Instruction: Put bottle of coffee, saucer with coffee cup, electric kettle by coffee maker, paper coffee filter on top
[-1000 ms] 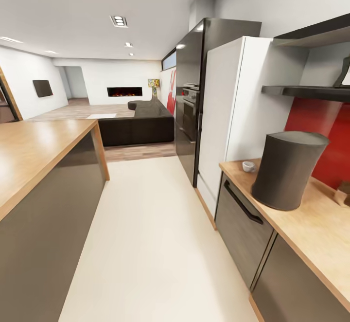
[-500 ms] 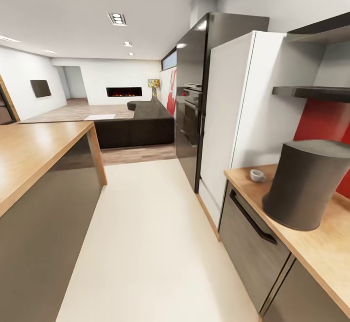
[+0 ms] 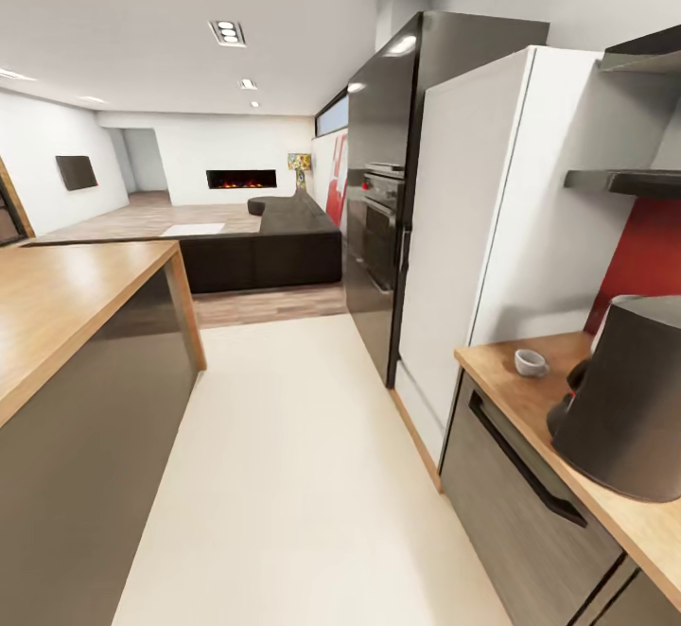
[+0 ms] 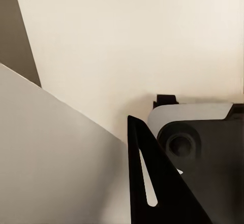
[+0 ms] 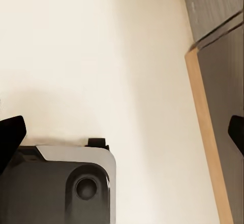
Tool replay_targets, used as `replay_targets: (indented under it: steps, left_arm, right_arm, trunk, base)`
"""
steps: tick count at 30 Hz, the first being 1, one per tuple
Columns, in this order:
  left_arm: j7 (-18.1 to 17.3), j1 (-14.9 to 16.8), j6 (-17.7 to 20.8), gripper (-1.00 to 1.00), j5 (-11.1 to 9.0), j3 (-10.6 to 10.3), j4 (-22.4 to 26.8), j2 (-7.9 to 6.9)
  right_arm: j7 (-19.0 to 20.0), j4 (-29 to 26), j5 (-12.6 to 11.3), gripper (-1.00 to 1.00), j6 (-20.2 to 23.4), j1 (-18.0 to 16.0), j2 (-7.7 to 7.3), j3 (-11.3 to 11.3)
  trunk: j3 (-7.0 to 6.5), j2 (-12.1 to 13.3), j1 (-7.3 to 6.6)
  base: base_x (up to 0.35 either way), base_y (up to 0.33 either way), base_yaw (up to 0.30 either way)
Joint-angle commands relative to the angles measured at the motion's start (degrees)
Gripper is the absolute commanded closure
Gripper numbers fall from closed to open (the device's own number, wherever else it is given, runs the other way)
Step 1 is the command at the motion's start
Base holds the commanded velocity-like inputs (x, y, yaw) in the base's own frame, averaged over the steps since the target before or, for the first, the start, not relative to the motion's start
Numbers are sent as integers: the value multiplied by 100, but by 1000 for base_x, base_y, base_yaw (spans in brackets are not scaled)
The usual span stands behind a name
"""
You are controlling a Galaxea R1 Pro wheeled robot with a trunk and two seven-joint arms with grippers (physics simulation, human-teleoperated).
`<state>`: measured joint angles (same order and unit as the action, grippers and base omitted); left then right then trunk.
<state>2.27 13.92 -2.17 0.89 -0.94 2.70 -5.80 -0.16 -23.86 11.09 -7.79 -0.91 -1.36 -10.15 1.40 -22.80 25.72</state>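
- Countertop [image 3: 530, 394] of pale wood, matte, is seen at the right of the head view over grey cabinet fronts; a long dark bar handle [image 3: 525, 460] is fitted to the nearest front.
- Coffee cup [image 3: 531, 362], small, white and rounded, is set on the countertop near the white refrigerator [image 3: 482, 219], close beside the coffee maker.
- Coffee maker [image 3: 629, 399], a dark, matte, tapered drum, is placed on the same countertop; its right side is cut off by the frame edge.
- A wood-topped island [image 3: 66, 295] is set across the cream floor [image 3: 284, 475].
- Left gripper: one dark slotted finger [image 4: 152, 183] is shown; its opening cannot be told.
- Right gripper [image 5: 122, 132]: the fingertips are spread wide at opposite frame edges, with nothing held.
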Motion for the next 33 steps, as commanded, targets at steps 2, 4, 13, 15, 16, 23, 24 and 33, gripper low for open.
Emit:
replay_targets:
  steps: [2,4,13,15,16,23,24,33]
  left_arm:
    - [28,6,-20,100,16,-11,-6,0]
    - [28,6,-19,100,16,-11,-6,0]
    - [28,6,-21,100,16,-12,-6,0]
    - [28,6,-21,100,16,-12,-6,0]
    - [28,6,-21,100,16,-12,-6,0]
    - [28,6,-21,100,16,-12,-6,0]
    - [28,6,-21,100,16,-13,-6,0]
    - [28,6,-46,100,16,-14,-9,5]
  right_arm:
    - [-2,4,60,-100,-21,-6,4,-34]
    - [-2,4,60,-100,-21,-6,4,-34]
    - [-2,4,60,-100,-21,-6,4,-38]
    - [-2,4,60,-100,-21,-6,4,-39]
    - [-2,4,60,-100,-21,-6,4,-39]
    - [-2,4,60,-100,-21,-6,4,-40]
    - [2,4,60,-100,-21,-6,4,-40]
    - [32,4,58,-100,-21,-6,4,-46]
  trunk:
    - [13,-12,7]
    - [13,-12,7]
    - [13,-12,7]
    - [13,-12,7]
    - [13,-12,7]
    - [13,-12,7]
    - [13,-12,7]
    - [-2,-12,7]
  base:
    - [339,103,0]
    - [339,103,0]
    - [339,103,0]
    - [339,102,0]
    - [339,101,0]
    - [339,96,0]
    - [339,93,0]
    - [319,118,-201]
